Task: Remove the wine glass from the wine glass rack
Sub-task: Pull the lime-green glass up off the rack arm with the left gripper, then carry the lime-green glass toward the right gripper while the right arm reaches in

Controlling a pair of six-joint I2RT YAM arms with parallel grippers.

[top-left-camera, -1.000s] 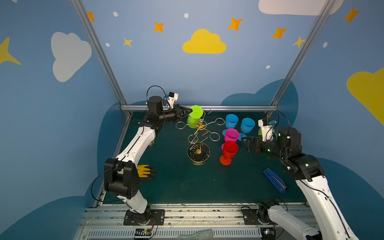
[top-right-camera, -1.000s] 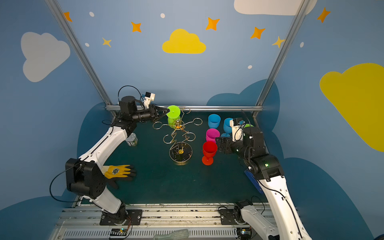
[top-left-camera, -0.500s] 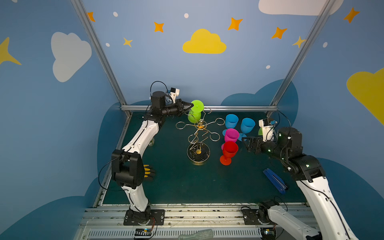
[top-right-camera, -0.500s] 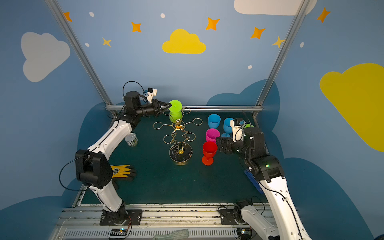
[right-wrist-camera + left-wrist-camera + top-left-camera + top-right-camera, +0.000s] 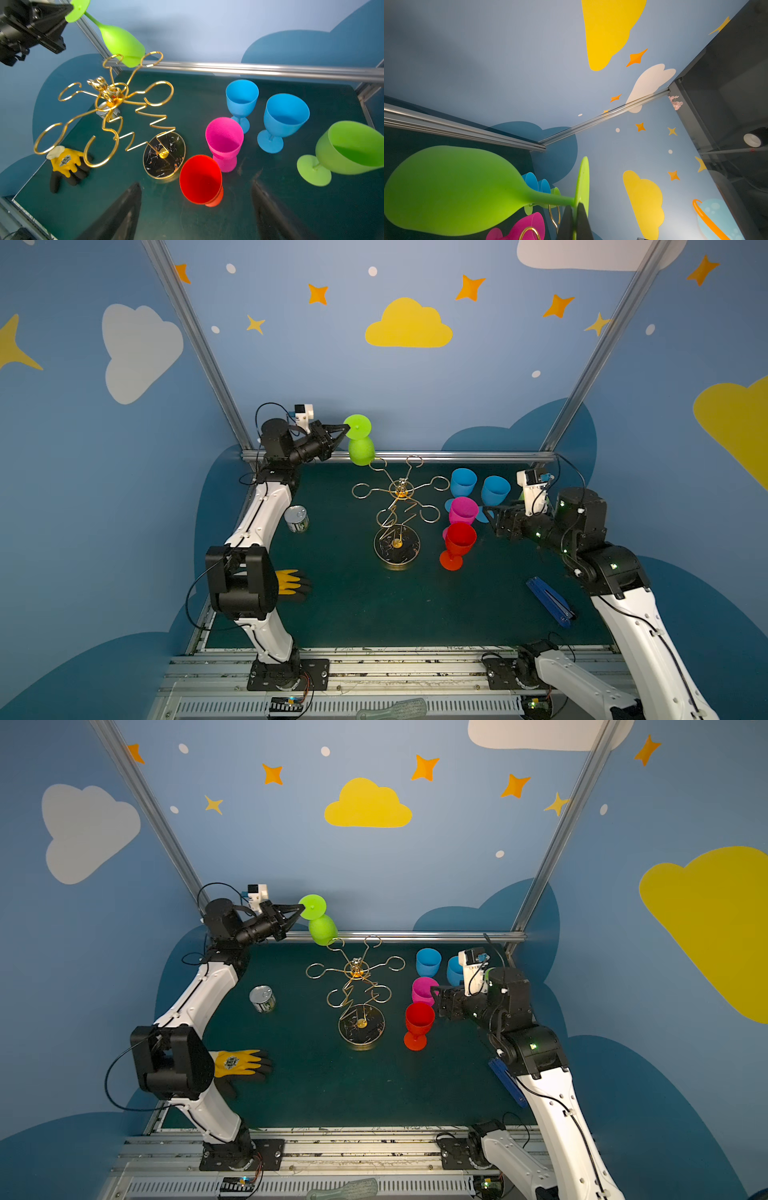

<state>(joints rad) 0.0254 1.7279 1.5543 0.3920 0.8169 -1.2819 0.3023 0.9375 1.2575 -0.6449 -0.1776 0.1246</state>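
Since the earlier frames the left claw (image 5: pixel 347 430) has risen and drawn back toward the table's (image 5: pixel 353 605) back edge, carrying the green wine glass (image 5: pixel 360 450) up with it, and the left arm's elbow has swung in closer to the left edge. The right arm has not moved.

The left claw is clenched on the rim of the glass's round foot. In the left wrist view we see its fingers (image 5: pixel 582 222) pinching that disc edge-on. The glass hangs foot up and bowl down, tilted, over the back edge of the table. Its stem is out of the loops of the wine glass rack (image 5: pixel 401 490). Its bowl rim sits right at the rack's two rearmost loops, and we cannot tell whether it touches them.

The rack stands mid-table, every loop empty. Between it and the right edge stand a red glass (image 5: pixel 459 537), a pink glass (image 5: pixel 462 509), two blue glasses (image 5: pixel 463 482) and a second green glass (image 5: pixel 351 147), all upright.

The right claw (image 5: pixel 491 520) is spread wide, grasping nothing, just beside the red and pink glasses.

A tin can (image 5: pixel 296 517) stands near the left edge. A yellow-and-black glove (image 5: pixel 289 581) lies toward the front-left corner.
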